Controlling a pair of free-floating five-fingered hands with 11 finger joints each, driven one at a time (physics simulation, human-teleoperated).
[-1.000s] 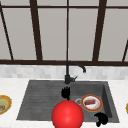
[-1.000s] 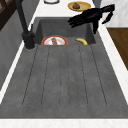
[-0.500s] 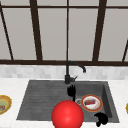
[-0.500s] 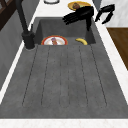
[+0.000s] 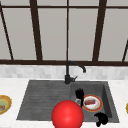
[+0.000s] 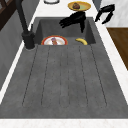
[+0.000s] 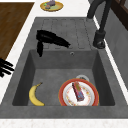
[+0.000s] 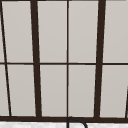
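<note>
Light: even and flat, with no clear source.
Window (image 8: 67,60): pale grey panes, evenly lit, no glare.
Sink (image 6: 62,80): dark grey and matte, no bright reflections.
Shadows: very faint; the hands cast none that can be made out.
Counter (image 5: 10,82): bright white, nearly washed out.
Blur: soft edges throughout.
Distortion: none at the borders.

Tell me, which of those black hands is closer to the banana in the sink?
Left. The left hand hovers open above the basin, over the banana. The right hand hangs farther off, beyond the sink's front edge over the counter.
</note>
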